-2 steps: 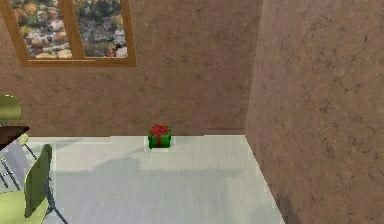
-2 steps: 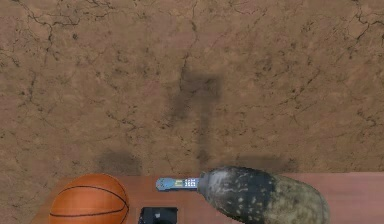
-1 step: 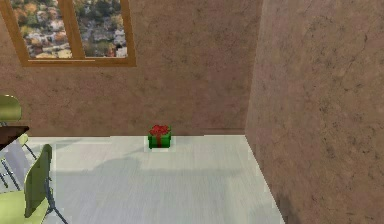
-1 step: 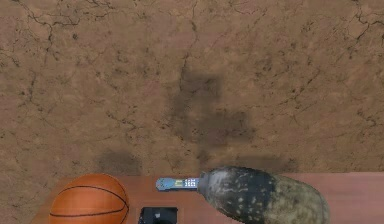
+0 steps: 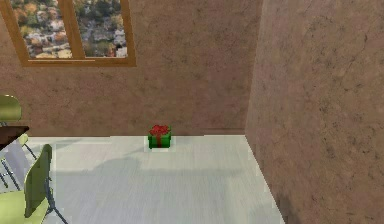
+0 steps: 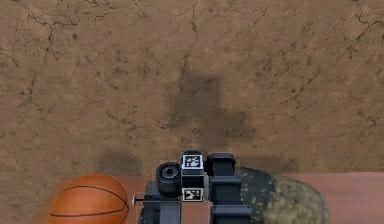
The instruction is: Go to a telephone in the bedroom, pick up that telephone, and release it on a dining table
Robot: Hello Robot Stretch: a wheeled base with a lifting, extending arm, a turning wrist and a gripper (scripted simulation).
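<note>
Brown mottled walls (image 5: pixel 310 90) take up most of what I see in both views, with a pale floor (image 5: pixel 190 185) spreading across the lower part of the forward view. A wood-framed window (image 5: pixel 75 30) sits in that view's upper left. At its left edge I have two yellow-green chairs, one low down (image 5: pixel 38 180) and one higher up (image 5: pixel 8 108), with a dark tabletop (image 5: pixel 10 132) between them. In the arm side view an orange basketball (image 6: pixel 90 202) fills the lower left. A dark, greenish lump (image 6: pixel 285 200) lies at the lower right on a reddish-brown surface (image 6: pixel 350 195). The arm (image 6: pixel 208 205) rises from the bottom edge between the two. It points straight up the picture, and I cannot tell whether the gripper grasps anything. A small green box (image 5: pixel 159 140) stands on the floor against the far wall with something red (image 5: pixel 159 129) on top; whether that sits inside the box I cannot tell. Where the telephone is I cannot tell.
</note>
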